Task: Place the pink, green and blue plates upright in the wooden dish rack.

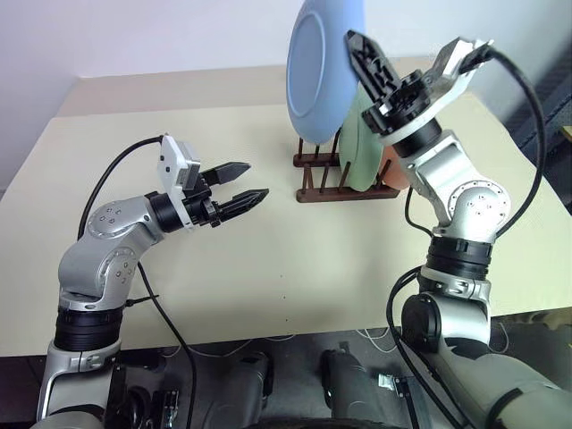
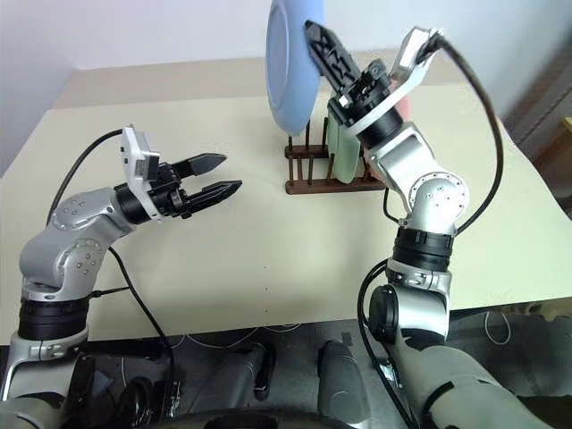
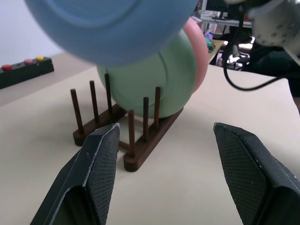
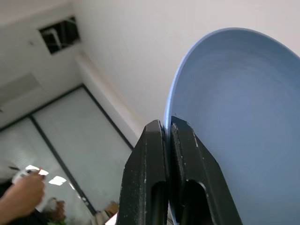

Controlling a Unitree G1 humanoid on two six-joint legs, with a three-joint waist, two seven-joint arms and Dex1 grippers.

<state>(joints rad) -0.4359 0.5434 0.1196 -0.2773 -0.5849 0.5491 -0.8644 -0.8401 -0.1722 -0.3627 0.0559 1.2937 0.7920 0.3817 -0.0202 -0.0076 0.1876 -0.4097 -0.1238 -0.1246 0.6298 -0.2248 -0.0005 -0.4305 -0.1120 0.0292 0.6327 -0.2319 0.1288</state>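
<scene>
Right gripper (image 4: 168, 125) fingers pinched tight on the rim of the blue plate (image 1: 320, 67), one finger on each face, plate held on edge and tipped up above the wooden dish rack (image 1: 322, 179). Edge grip keeps the plate near vertical so it can drop between the pegs rather than land flat. Plate hangs clear of the rack, over its open near end where free pegs stand; not yet seated

Left gripper (image 1: 241, 186) fingers apart, nothing between them, hovering level over the bare table (image 1: 223, 286) well to the robot's left of the rack, pointed toward it. Looks parked out of the way, maybe ready to steady the rack, just a guess

Green plate (image 3: 154, 79) already stands upright in the rack, leaning slightly between pegs. Pink plate (image 3: 199, 49) stands right behind it, touching or nearly so, mostly hidden. Both fill the far slots, which is why the blue one goes to the near slots in front of the green

Rack sits toward the far side of the table. Small black box with coloured buttons (image 3: 23, 70) lies well apart, beyond the rack. A person's hand (image 4: 21, 194) shows in the background of the right wrist view, not near the work

Task judged about two thirds done; lowering the blue plate into a free slot is what remains
</scene>
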